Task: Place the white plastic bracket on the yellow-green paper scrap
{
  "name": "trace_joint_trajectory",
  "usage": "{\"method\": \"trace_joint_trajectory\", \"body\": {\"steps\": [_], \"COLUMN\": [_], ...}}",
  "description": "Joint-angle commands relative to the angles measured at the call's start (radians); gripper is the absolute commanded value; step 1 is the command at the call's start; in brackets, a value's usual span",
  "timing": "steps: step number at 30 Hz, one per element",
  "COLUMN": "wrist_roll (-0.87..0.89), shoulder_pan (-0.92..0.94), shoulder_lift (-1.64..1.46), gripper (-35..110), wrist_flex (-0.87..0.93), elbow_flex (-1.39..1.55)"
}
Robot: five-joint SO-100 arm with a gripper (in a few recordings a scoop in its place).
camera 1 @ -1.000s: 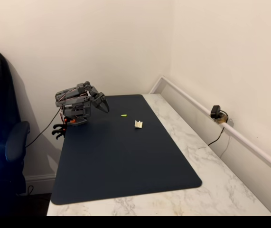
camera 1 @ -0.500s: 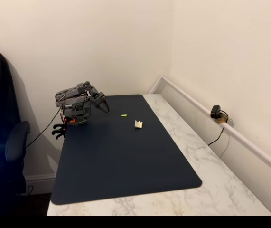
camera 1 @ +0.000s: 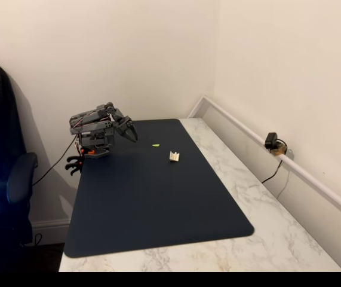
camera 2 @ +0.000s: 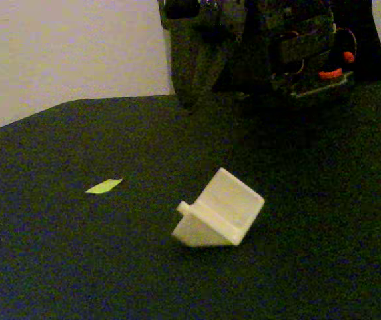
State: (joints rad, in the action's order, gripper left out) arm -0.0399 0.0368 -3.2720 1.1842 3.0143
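One white plastic bracket (camera 2: 218,211), one yellow-green paper scrap (camera 2: 103,187) apart on mat (camera 1: 158,203), fingers (camera 1: 132,134) state unclear

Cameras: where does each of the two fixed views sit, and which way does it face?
A fixed view: high off the table's near corner, looking down across the dark mat toward the wall corner; the folded arm, pincer pointing down.
A fixed view: low at mat level, facing the arm's base.
Shared: the white plastic bracket and the yellow-green paper scrap, lying apart.
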Motion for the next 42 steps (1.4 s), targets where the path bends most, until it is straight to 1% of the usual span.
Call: {"method": "trace_joint_trajectory", "body": {"steps": [1, 5, 7, 10, 12, 14, 16, 18, 21, 24, 27, 28, 32, 42], "wrist_roll": [-0.011, -0.014, 0.006, 0.015, 0.011, -0.009, -0.038, -0.054, -0.023, 0.103, 0.107, 0.115, 0.172, 0.296], "shoulder_pan": [0.020, 0.026, 0.021, 0.002, -0.003, -0.018, -0.040, -0.064, -0.104, -0.135, -0.202, -0.218, -0.262, -0.365], "shoulder_lift": [-0.032, -0.032, -0.032, -0.026, 0.038, 0.232, 0.515, 0.781, 1.063, 1.312, 1.560, 1.618, 1.674, 1.657], "gripper": [0, 3, 3, 2, 2, 2, 2, 3, 3, 3, 3, 3, 3, 3], "wrist_flex": [0.015, 0.012, 0.009, 0.043, 0.055, 0.037, 0.044, 0.112, 0.230, 0.347, 0.466, 0.482, 0.439, 0.206], "elbow_flex": [-0.018, -0.018, -0.044, -0.161, -0.262, -0.410, -0.627, -0.882, -1.212, -1.477, -1.729, -1.784, -1.802, -1.601]}}
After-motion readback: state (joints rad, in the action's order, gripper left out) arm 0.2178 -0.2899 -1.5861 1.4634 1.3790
